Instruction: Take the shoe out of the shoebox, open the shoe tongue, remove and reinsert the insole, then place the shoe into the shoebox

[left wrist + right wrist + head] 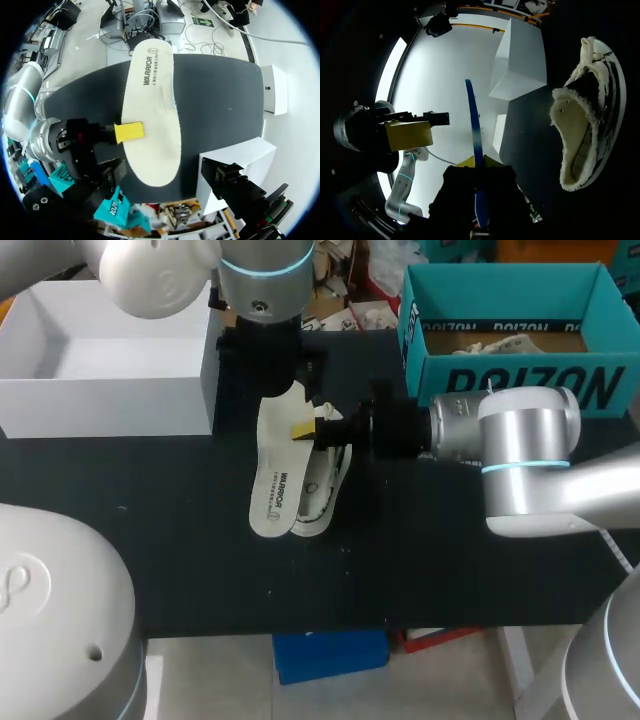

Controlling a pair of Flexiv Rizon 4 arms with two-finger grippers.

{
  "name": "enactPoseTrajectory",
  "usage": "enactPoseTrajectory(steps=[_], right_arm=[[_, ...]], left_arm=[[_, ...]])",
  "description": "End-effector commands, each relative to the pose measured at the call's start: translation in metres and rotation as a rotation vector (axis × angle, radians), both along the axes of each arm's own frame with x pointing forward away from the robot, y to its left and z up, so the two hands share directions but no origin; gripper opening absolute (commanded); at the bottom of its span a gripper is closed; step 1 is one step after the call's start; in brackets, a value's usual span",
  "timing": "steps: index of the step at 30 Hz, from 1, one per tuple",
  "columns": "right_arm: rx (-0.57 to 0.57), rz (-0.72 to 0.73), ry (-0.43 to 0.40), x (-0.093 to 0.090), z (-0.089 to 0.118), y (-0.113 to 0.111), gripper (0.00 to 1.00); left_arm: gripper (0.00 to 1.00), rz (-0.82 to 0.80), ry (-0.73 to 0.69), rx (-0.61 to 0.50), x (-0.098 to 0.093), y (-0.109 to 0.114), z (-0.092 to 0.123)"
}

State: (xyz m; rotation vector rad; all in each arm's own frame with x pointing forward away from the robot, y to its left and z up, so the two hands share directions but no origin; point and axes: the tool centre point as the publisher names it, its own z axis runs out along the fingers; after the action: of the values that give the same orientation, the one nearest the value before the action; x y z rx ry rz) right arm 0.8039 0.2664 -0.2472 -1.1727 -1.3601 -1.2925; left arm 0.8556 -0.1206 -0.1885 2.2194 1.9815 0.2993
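The white insole (275, 478) hangs print-side up well above the black table (180, 540), and my right gripper (305, 430) is shut on its side edge, towards the toe end. Seen edge-on in the right wrist view, the insole (474, 125) is a thin blue line between the yellow fingertips (489, 161). The white shoe (327, 490) lies on its side beside and partly under the insole; its fleecy opening (575, 130) faces my right gripper. My left gripper (265, 365) stands open above the insole's toe end, holding nothing. From the left wrist, the insole (152, 115) fills the middle.
The teal shoebox (515, 380) with crumpled paper inside stands at the back right, behind my right arm. A white open box (110, 390) sits at the back left. The table's front edge runs well in front of the shoe.
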Motion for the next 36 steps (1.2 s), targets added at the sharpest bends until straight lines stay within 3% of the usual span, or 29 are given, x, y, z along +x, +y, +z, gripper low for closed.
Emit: enactPoseTrajectory(steps=[1,10,17,27,36], right_arm=[[-0.001,0.002,0.001,0.0,0.0,0.0,0.0],[-0.001,0.002,0.001,0.0,0.0,0.0,0.0],[-0.001,0.002,0.001,0.0,0.0,0.0,0.0],[-0.001,0.002,0.001,0.0,0.0,0.0,0.0],[-0.001,0.002,0.001,0.0,0.0,0.0,0.0]], left_arm=[[1.0,0.015,0.026,0.027,0.021,-0.007,-0.004],[1.0,0.054,0.042,0.027,0.048,-0.006,-0.015],[1.0,0.076,0.059,0.007,0.053,-0.005,-0.018],[1.0,0.066,0.031,-0.023,0.02,-0.003,-0.003],[1.0,0.053,0.022,-0.052,-0.032,0.005,0.007]])
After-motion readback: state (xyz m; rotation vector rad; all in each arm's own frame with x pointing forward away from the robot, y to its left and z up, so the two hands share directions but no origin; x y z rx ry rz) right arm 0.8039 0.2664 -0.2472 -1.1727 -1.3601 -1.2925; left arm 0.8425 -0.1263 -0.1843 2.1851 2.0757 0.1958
